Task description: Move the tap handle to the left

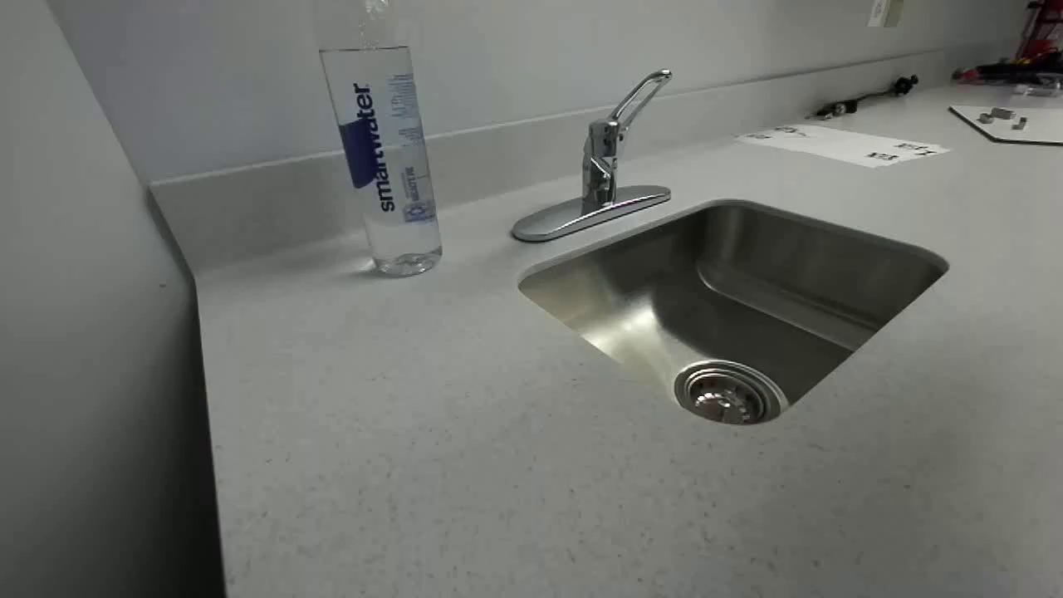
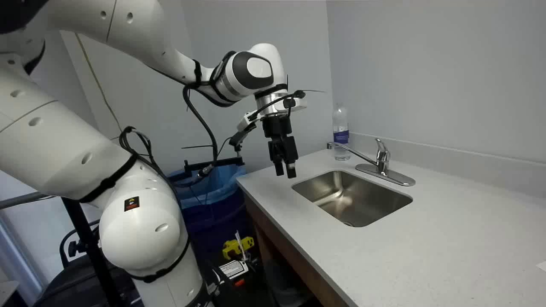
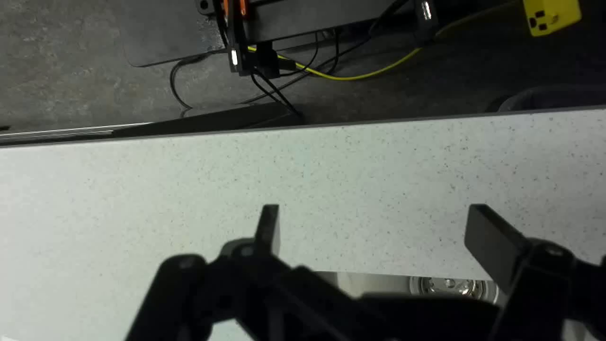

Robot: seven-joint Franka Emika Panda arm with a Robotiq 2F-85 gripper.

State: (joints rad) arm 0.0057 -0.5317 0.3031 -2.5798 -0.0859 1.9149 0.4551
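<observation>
Chrome and probably slippery, the tap handle (image 2: 381, 145) could slip past the gripper (image 2: 285, 173), whose jaws stand wide apart holding nothing, if a push lands off-centre.

Looks like a lab to me, just with a kitchenette-type corner. There's a speckled counter (image 1: 399, 432) with a steel sink (image 1: 797, 257), a faucet (image 1: 600, 178) and a water bottle (image 1: 386, 158), but right beside it is a big white robot arm (image 2: 147, 194) with wires strapped along it. Plus a yellow cord (image 3: 350, 78) and outlet box (image 3: 556, 12) down low, and paper sheets (image 1: 839, 145) with black marks further along.
</observation>
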